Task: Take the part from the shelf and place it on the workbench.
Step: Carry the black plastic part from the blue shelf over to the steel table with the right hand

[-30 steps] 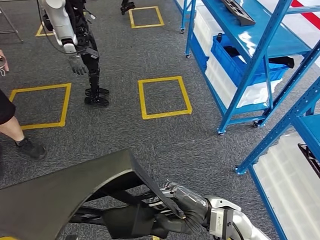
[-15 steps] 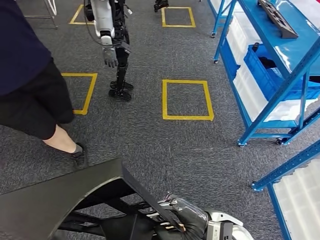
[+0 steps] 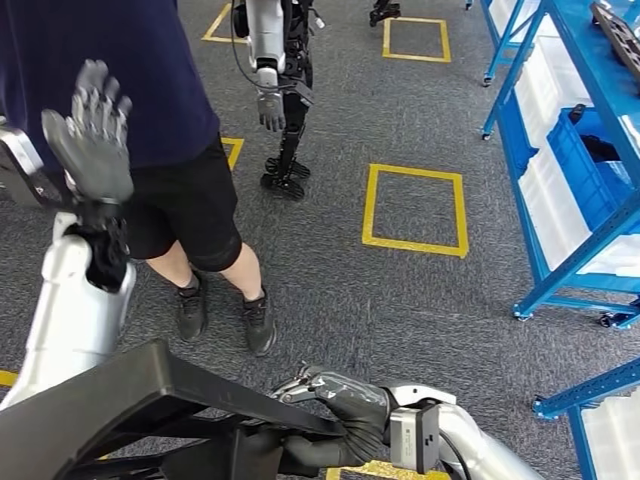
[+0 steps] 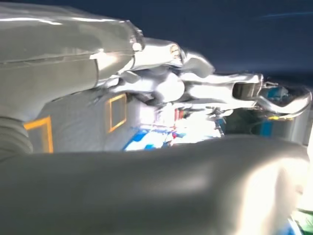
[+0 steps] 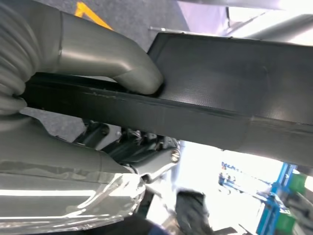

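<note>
The part [image 3: 128, 405] is a large flat black panel with a ribbed underside, lying across the bottom of the head view. My right hand [image 3: 340, 412] grips its right edge, fingers wrapped over the rim. In the right wrist view the grey thumb [image 5: 110, 63] presses on the panel's textured black face [image 5: 236, 83]. My left hand [image 3: 90, 135] is raised at the upper left, palm out and fingers apart, holding nothing. In the left wrist view its blurred fingers [image 4: 207, 88] stretch out in front of a dark blue shirt.
A person [image 3: 162, 110] in a dark blue shirt and black shorts stands close ahead on the left. Another robot [image 3: 275, 60] stands farther back. Blue shelves [image 3: 562, 160] with a blue bin line the right side. A yellow floor square [image 3: 415, 205] marks the grey carpet.
The whole picture has shifted as the camera turned, putting the shelves farther right. The person has come close on the left. My left hand has risen into the head view. My right hand keeps its grip.
</note>
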`<act>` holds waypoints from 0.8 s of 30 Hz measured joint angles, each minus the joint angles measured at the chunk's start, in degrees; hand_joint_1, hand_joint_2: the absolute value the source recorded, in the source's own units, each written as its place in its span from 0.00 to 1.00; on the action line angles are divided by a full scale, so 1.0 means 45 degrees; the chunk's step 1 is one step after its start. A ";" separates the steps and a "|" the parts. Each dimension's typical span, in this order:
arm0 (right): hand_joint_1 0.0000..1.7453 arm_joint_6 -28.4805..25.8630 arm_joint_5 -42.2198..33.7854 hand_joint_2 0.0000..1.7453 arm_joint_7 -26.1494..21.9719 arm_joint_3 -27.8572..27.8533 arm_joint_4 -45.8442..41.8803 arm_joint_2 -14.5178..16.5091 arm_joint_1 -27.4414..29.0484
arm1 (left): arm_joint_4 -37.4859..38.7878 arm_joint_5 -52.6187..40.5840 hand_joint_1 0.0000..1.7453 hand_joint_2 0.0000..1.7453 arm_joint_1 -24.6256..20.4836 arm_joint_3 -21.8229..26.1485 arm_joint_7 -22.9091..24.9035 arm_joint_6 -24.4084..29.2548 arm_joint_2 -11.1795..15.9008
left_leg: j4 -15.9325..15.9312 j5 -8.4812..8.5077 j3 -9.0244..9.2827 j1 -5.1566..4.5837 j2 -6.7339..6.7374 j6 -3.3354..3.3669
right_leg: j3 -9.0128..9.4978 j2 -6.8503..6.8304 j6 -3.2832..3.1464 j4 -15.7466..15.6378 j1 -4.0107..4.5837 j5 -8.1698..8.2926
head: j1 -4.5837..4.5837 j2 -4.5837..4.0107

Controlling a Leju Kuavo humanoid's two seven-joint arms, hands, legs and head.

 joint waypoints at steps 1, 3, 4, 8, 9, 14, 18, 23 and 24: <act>1.00 0.0032 -0.0047 1.00 -0.0057 0.0055 0.0076 0.0062 -0.0092 | 0.0233 -0.0296 0.00 1.00 -0.0788 -0.0015 0.0151 0.0330 0.0242 | 0.0397 -0.0237 -0.0194 -0.0025 0.0221 -0.0019 | 0.0022 -0.0131 -0.0070 -0.0039 -0.0008 0.0012 | -0.0002 0.0000; 1.00 0.0078 -0.0173 1.00 -0.0204 0.0131 0.0186 0.0095 -0.0144 | 0.0982 -0.1392 0.00 1.00 -0.2504 -0.0069 0.0545 0.1161 0.0779 | 0.1920 -0.0930 -0.0970 -0.0064 0.0646 -0.0052 | 0.0037 -0.0401 -0.0163 -0.0052 -0.0006 -0.0019 | -0.0006 0.0000; 1.00 0.0104 -0.0223 1.00 -0.0276 0.0159 0.0238 0.0089 -0.0129 | 0.1450 -0.2031 0.00 1.00 -0.3375 -0.0098 0.0822 0.1462 0.1082 | 0.2726 -0.1184 -0.1410 -0.0062 0.0725 -0.0088 | 0.0048 -0.0539 -0.0185 -0.0049 -0.0005 -0.0044 | -0.0006 0.0000; 1.00 0.0156 -0.0332 1.00 -0.0625 0.0211 0.0381 0.0014 0.0027 | 0.3661 -0.4010 0.00 1.00 -0.6511 -0.0158 0.2365 0.1359 0.2167 | 0.1938 -0.0017 -0.1296 0.0018 0.1081 -0.0289 | 0.0283 -0.0991 -0.0121 -0.0023 -0.0081 -0.0276 | -0.0007 0.0000; 1.00 0.0167 -0.0342 1.00 -0.0719 0.0213 0.0395 -0.0014 0.0075 | 0.4265 -0.4402 0.00 1.00 -0.7186 -0.0182 0.2728 0.1140 0.2415 | 0.1120 0.0427 -0.0941 -0.0024 0.1322 -0.0334 | 0.0358 -0.1083 -0.0062 -0.0011 -0.0080 -0.0358 | -0.0008 0.0000; 1.00 0.0176 -0.0184 1.00 -0.1030 0.0210 0.0419 -0.0155 0.0425 | 0.6586 -0.5232 0.00 1.00 -0.9495 -0.0292 0.4275 -0.0103 0.3136 | -0.0193 0.0570 -0.0336 -0.0178 0.1448 0.0013 | 0.0520 -0.1457 0.0243 0.0017 -0.0062 -0.0628 | 0.0008 0.0001; 1.00 0.0021 0.0188 1.00 -0.1364 0.0150 0.0424 -0.0296 0.0941 | 0.7775 -0.6055 0.00 1.00 -1.0846 -0.0529 0.5661 -0.0669 0.3388 | -0.0230 0.0493 -0.0200 -0.0121 0.1122 0.0296 | -0.0352 -0.0750 0.0309 0.1972 -0.0114 -0.1676 | 0.0018 0.0000; 1.00 -0.1598 0.1982 1.00 -0.1260 -0.0212 0.0188 -0.0840 0.1694 | 0.8616 -0.6766 0.00 1.00 -1.1584 -0.0767 0.6967 0.0102 0.3600 | -0.0209 0.0417 -0.0069 -0.0161 0.0353 0.0349 | -0.1245 -0.0380 0.0203 0.2685 -0.0099 -0.1021 | 0.0017 0.0000; 1.00 -0.2310 0.2573 1.00 -0.1048 -0.0349 -0.0023 -0.1194 0.1705 | 0.8717 -0.6965 0.00 1.00 -1.1752 -0.0800 0.7193 0.0072 0.3706 | -0.0192 0.0392 -0.0059 -0.0162 0.0247 0.0328 | -0.0949 -0.0175 0.0178 0.1799 -0.0104 -0.0488 | 0.0017 0.0000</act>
